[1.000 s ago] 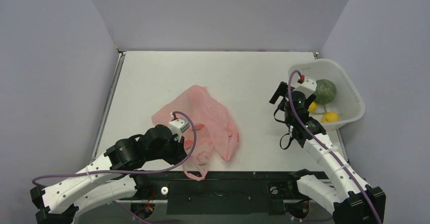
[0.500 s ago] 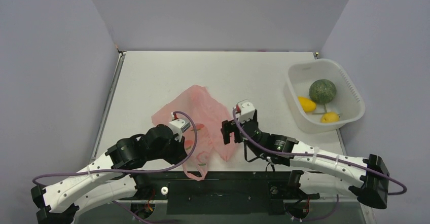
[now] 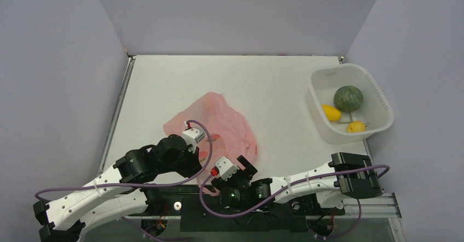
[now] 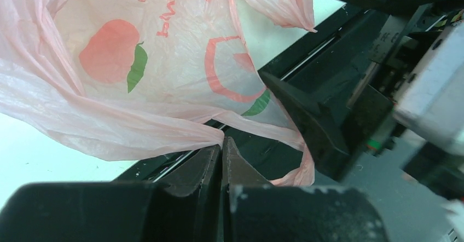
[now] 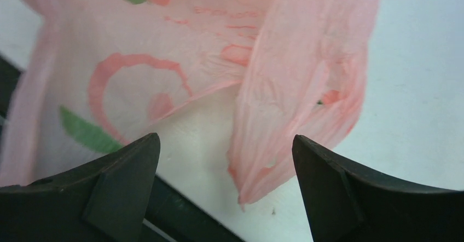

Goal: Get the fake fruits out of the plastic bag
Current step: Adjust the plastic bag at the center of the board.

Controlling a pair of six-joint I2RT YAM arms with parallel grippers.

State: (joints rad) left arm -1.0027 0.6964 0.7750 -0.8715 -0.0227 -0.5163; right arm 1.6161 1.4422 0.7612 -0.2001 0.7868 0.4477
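room: white table [image 3: 180, 83], lilac walls [image 3: 235, 12].
top: plastic bag [image 3: 227, 124] lying flattish; fake fruits [image 3: 348, 98] sitting in tub [image 3: 346, 137], close together.
left wrist: left gripper [image 4: 221, 150] clamping its handle.
right wrist: right gripper [image 5: 221, 143] gaping, bag corner just ahead.
step: likely checking for leftovers; next needing corner pinch, lifting.

Top view bright, evenly lit from above, sharp all over; table [image 3: 273, 83] matt white; shadows faint and soft-edged; walls dimmer toward the left edge. Left wrist view: bag [image 4: 137, 78] glowing, light passing through the film; lower left corner washed out to pale white; left fingers [image 4: 205, 168] dark and blurred. Right wrist view soft throughout; right fingers [image 5: 117, 182] near-black, little detail; right edge pale, overexposed.
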